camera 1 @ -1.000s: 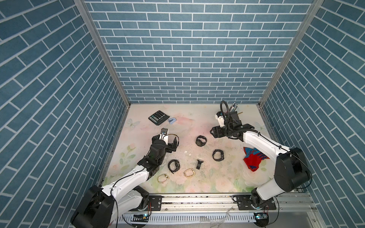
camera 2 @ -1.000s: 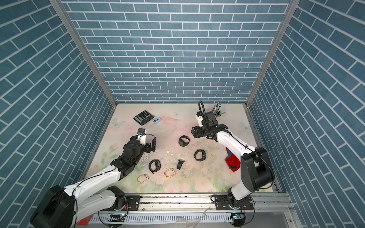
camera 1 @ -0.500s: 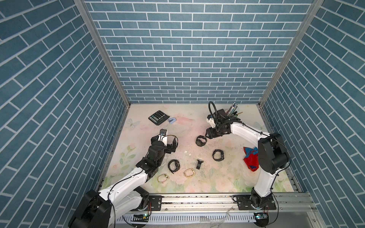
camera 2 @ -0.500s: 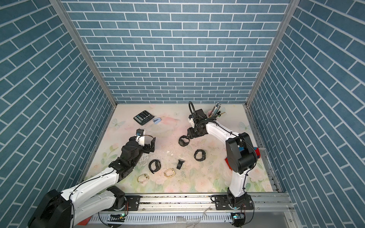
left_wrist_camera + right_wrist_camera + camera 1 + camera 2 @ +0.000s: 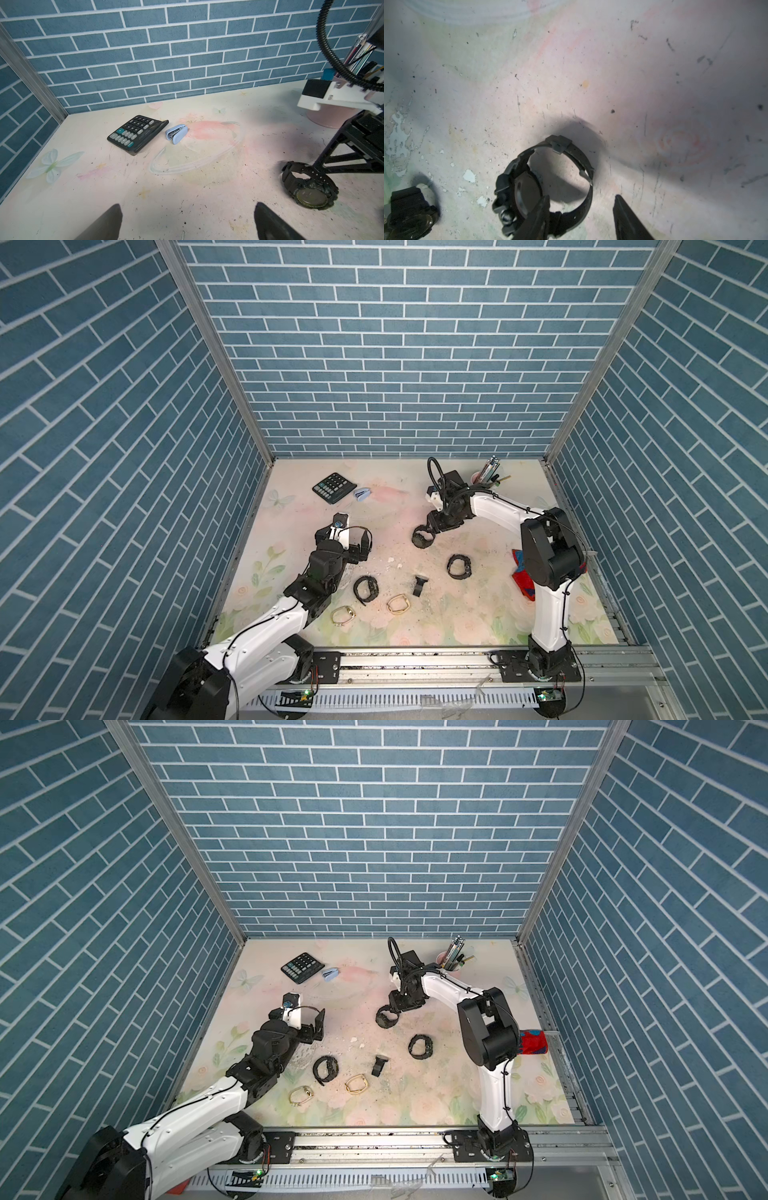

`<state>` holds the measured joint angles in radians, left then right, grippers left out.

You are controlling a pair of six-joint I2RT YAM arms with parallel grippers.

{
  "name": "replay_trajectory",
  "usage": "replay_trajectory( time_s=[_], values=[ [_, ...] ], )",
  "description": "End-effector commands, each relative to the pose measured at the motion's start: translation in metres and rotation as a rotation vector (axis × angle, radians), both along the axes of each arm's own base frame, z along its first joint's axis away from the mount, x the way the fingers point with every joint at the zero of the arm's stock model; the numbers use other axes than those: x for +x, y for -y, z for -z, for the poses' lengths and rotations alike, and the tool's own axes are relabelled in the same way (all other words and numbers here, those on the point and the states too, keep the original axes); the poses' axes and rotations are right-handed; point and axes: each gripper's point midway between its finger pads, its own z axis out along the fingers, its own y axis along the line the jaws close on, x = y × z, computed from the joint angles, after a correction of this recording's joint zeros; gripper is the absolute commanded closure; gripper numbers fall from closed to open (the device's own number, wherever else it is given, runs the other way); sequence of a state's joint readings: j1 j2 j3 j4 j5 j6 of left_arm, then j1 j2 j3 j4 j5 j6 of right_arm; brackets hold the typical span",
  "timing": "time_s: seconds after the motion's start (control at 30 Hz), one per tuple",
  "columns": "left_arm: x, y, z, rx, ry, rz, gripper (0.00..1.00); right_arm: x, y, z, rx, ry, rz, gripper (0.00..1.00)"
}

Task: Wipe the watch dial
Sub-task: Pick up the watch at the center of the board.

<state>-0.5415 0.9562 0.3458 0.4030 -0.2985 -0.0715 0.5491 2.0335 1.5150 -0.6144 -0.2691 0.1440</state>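
Straddling the strap of the black watch [image 5: 529, 187], your right gripper [image 5: 582, 197] has one jaw inside the loop and the other outside. It is half-wide, with a gap between strap and outer jaw. The watch stands on edge mid-table [image 5: 457, 614]. Your left gripper [image 5: 187, 224] hovers spread wide and empty, facing the calculator [image 5: 137, 134] and stapler [image 5: 177, 133].

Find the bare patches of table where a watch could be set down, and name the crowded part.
Bare: the back middle, between the stapler and the right arm; the near strip between the gold watches and the front rail. Crowded: the centre, where black watches lie scattered.
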Motion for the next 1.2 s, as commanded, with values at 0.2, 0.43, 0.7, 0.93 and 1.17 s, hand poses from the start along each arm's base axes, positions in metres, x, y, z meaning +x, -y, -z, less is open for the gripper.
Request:
replay_trajectory(
  time_s=[0.2, 0.43, 0.7, 0.93, 1.17],
  values=[
    [0.001, 0.000, 0.001, -0.003, 0.002, -0.004, 0.00, 0.002, -0.001, 0.026, -0.093, -0.019, -0.034, 0.52],
    [0.003, 0.001, 0.005, -0.005, -0.014, -0.008, 0.01, 0.007, -0.007, 0.034, -0.104, -0.021, -0.033, 0.56],
    [0.003, 0.003, 0.006, -0.001, -0.023, 0.000, 0.01, 0.008, -0.009, 0.039, -0.126, -0.016, -0.036, 0.65],
    [0.003, 0.005, 0.007, -0.002, -0.024, 0.012, 0.00, 0.005, -0.004, 0.043, -0.156, -0.012, -0.034, 0.81],
    [0.003, 0.005, 0.007, -0.003, -0.026, 0.014, 0.00, 0.003, -0.004, 0.038, -0.134, 0.013, -0.020, 0.94]
  ],
)
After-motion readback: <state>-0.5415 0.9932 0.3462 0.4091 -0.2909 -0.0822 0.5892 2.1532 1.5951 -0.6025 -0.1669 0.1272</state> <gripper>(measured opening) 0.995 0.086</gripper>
